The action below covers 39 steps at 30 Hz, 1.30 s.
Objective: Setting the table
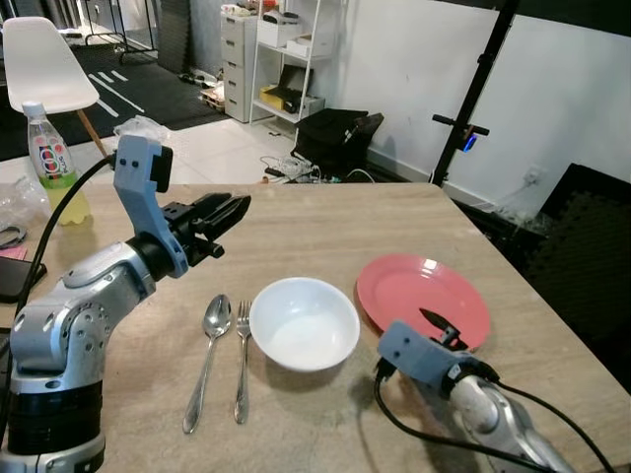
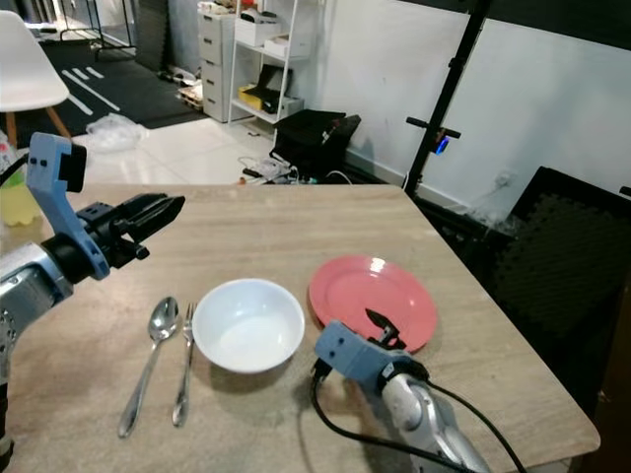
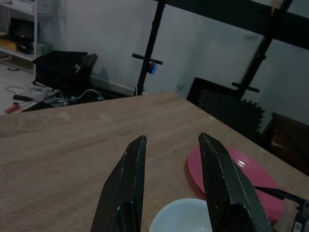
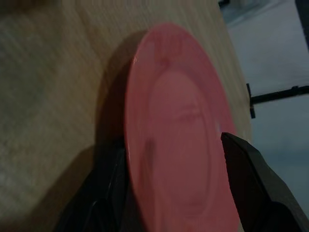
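The right gripper sat low over the near rim of the pink plate, its two black fingers spread apart with the plate's edge lying between and just ahead of them; in the right wrist view one finger lay over the plate's face and the other beside its rim, on the table side. Whether the fingers had actually closed on the rim could not be told, though they looked released rather than clenched. The plate lay directly forward of this gripper, tipped, with its near rim raised off the wooden table, and being round it offered no long axis to line up with, so any grasp would probably have to come at the rim. The right arm was plainly the nearer one to the plate. The left gripper hovered above the table with its fingers parted and holding nothing, well apart from the plate, with the white bowl below and ahead of it toward the plate. Counted out, there was one plate, one bowl, one spoon and one fork; the spoon and fork lay side by side, parallel, handles toward the robot, just beside the bowl on the left gripper's side. One drink bottle stood beyond the left arm.
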{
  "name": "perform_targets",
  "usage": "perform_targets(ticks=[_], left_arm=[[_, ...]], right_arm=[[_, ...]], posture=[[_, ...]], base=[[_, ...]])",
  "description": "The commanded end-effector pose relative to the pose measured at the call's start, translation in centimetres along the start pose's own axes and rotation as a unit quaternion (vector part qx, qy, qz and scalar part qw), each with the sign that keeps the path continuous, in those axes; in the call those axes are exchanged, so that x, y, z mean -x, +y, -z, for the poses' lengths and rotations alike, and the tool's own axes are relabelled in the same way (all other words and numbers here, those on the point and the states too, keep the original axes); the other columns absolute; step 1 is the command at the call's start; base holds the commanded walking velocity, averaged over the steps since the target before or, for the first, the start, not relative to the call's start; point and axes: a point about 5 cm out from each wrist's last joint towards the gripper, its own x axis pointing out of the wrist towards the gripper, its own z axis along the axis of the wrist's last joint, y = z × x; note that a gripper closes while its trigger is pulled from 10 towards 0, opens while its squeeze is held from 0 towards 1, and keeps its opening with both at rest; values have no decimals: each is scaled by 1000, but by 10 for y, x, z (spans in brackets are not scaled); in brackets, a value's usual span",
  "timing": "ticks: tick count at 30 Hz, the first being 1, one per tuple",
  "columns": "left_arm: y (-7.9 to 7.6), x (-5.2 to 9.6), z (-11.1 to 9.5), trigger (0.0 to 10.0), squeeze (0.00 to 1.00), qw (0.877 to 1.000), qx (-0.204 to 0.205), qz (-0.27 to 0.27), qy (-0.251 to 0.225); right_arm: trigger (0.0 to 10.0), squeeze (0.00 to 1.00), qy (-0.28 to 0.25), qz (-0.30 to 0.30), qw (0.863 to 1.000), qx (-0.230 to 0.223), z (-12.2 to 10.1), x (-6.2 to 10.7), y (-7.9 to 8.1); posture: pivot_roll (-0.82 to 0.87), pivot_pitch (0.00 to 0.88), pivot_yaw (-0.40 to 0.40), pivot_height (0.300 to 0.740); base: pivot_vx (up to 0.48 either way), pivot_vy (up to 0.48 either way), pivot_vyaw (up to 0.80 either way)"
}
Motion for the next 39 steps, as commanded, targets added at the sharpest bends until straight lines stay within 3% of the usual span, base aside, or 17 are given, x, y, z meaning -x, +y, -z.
perform_targets(ticks=[1, 2, 3, 24, 27, 28, 29, 31, 33, 39], left_arm=[[-5, 0, 0, 10000, 0, 1000, -1, 8, 2], [-5, 0, 1, 10000, 0, 1000, -1, 9, 2], [-5, 0, 1, 10000, 0, 1000, -1, 9, 2], [-5, -2, 2, 10000, 0, 1000, 1, 1, 9], [-5, -2, 2, 10000, 0, 1000, 0, 0, 10], [-5, -2, 2, 10000, 0, 1000, -1, -1, 11], [-5, -1, 2, 10000, 0, 1000, -1, -2, 11], [-3, 0, 2, 10000, 0, 1000, -2, -5, 13], [-2, 2, 3, 10000, 0, 1000, -1, -7, 14], [-2, 0, 5, 10000, 0, 1000, 1, -3, 17]], right_arm=[[10000, 0, 3, -8, 1000, 13, 2, 0, 6], [2784, 0, 2, -12, 1000, 21, 2, -2, 6], [0, 0, 1, -20, 999, 34, 2, -3, 7], [0, 0, -5, 0, 999, 40, 10, 5, 1], [0, 0, -9, 29, 999, 38, 8, 7, -9], [0, 0, -14, 59, 997, 37, 5, 10, -21], [10000, 0, -18, 88, 995, 39, 3, 17, -37], [10000, 0, -33, 112, 993, 33, -4, 31, -57], [10000, 0, -48, 108, 992, 36, -10, 44, -64], [10000, 0, -51, 66, 996, 32, -15, 68, -52]], posture=[[77, 60, -39, 740], [77, 60, -42, 740], [78, 60, -43, 740], [68, 64, -33, 740], [68, 67, -37, 740], [69, 68, -40, 740], [69, 68, -40, 740], [64, 71, -44, 740], [61, 76, -38, 740], [40, 81, -36, 740]], base=[[0, 0, 0], [0, 0, 0], [0, 0, 0], [0, 0, 0], [0, 0, 0], [0, 0, 0], [0, 0, 0], [0, 0, 0], [0, 0, 0], [0, 0, 0]])
